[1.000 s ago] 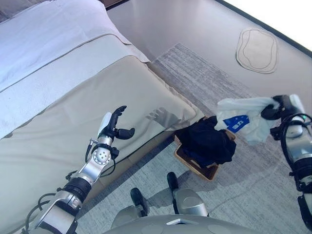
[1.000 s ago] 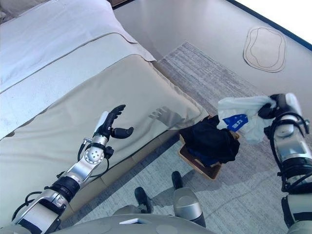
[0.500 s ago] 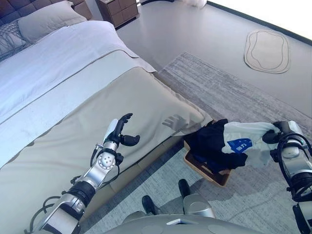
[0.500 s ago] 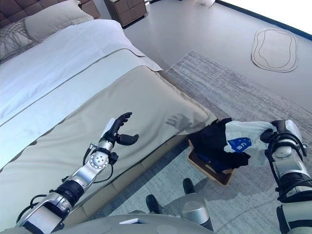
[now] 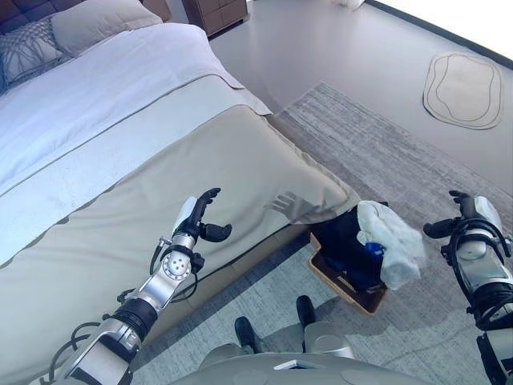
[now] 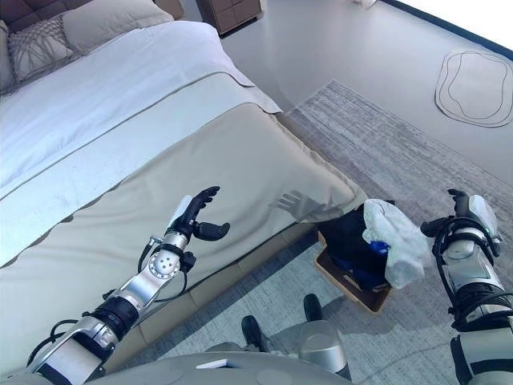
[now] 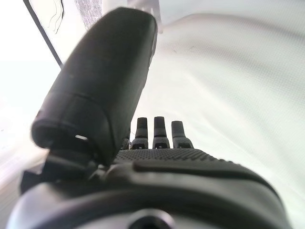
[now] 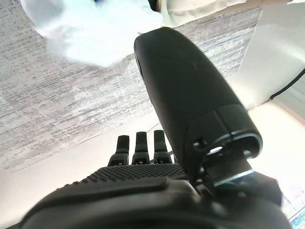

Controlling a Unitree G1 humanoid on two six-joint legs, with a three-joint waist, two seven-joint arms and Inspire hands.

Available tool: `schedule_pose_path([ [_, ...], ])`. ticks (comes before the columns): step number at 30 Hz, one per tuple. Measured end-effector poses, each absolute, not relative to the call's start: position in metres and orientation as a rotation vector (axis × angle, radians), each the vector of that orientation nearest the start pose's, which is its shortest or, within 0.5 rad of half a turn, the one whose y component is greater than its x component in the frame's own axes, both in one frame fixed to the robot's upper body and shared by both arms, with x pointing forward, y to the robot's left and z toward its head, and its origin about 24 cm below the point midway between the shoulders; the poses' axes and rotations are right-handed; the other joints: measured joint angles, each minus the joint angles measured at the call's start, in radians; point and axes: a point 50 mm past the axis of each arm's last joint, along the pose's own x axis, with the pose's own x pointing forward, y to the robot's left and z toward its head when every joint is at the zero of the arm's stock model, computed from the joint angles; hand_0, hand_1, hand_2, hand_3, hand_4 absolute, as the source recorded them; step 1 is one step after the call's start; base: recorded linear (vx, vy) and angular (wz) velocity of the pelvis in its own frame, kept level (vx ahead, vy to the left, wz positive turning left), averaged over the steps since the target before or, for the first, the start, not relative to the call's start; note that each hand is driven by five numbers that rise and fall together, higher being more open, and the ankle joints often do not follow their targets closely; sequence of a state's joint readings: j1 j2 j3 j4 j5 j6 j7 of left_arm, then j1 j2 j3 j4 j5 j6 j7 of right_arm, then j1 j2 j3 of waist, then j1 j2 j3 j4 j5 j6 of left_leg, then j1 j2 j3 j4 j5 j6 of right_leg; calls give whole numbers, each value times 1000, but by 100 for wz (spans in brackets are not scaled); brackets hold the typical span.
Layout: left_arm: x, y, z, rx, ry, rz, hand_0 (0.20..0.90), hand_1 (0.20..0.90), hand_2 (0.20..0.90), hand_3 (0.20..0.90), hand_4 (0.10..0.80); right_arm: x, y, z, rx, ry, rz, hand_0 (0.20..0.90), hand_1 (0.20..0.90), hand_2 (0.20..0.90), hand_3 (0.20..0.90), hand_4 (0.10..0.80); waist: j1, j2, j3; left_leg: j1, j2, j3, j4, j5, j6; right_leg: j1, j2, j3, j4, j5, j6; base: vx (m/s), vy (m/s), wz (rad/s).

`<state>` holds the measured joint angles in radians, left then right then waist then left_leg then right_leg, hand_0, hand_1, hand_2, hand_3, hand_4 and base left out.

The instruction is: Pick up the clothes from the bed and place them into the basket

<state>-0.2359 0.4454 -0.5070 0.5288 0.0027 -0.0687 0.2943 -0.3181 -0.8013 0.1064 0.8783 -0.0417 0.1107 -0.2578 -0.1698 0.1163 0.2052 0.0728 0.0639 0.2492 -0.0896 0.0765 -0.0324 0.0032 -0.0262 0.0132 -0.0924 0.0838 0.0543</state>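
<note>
My right hand (image 6: 461, 218) hangs over the grey rug (image 5: 377, 148), just beside the basket (image 5: 346, 289) on its far side from the bed (image 5: 160, 160). Its fingers are straight and spread, thumb standing out, and it grasps nothing; my right wrist view shows the same, straight fingers above the rug with the pale cloth well past them.

The white garment (image 5: 391, 245) with a bit of blue on it lies in the basket, heaped on top of dark clothes (image 5: 343, 241) and drooping over the basket's rim on the side toward my right hand. It is apart from that hand. The basket is a low wooden one standing on the rug, close to the foot corner of the bed.

My left hand (image 5: 197, 220) hovers above the beige cover (image 6: 160, 208) near the bed's foot edge, fingers straight and relaxed, thumb held out to the side, empty. Its shadow falls on the cover near the foot corner. In my left wrist view the fingers point out over bare pale bedding.

Toward the head of the bed the white sheet (image 5: 104, 88) is exposed, with two pillows (image 6: 104, 20) at the head end. A small pale mat (image 5: 465, 79) lies on the bare floor beyond the rug. A wooden nightstand (image 5: 216, 10) stands by the head of the bed.
</note>
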Motion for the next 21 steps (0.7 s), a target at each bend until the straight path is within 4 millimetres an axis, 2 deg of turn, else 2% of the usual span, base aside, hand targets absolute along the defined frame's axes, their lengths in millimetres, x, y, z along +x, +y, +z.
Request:
schedule_pose_path([
  [13, 270, 181, -23, 637, 227, -102, 900, 900, 900, 900, 800, 249, -398, 38, -911, 567, -566, 900, 900, 900, 900, 800, -1, 0, 0, 4, 0, -5, -3, 0, 0, 7, 0, -4, 0, 0, 0, 15, 3, 1],
  [18, 266, 177, -29, 619, 249, -106, 900, 900, 900, 900, 800, 264, -376, 43, -956, 460, -530, 900, 900, 900, 900, 800, 1, 0, 0, 21, 1, -19, -4, 0, 0, 31, 0, -22, 0, 0, 0, 18, -1, 9],
  [21, 262, 171, -38, 595, 283, -106, 900, 900, 900, 900, 800, 276, -350, 41, -969, 376, -467, 900, 900, 900, 900, 800, 18, -1, 0, 19, 2, -41, -4, 1, -1, 38, 0, -38, 0, -1, 0, 24, -9, 16],
])
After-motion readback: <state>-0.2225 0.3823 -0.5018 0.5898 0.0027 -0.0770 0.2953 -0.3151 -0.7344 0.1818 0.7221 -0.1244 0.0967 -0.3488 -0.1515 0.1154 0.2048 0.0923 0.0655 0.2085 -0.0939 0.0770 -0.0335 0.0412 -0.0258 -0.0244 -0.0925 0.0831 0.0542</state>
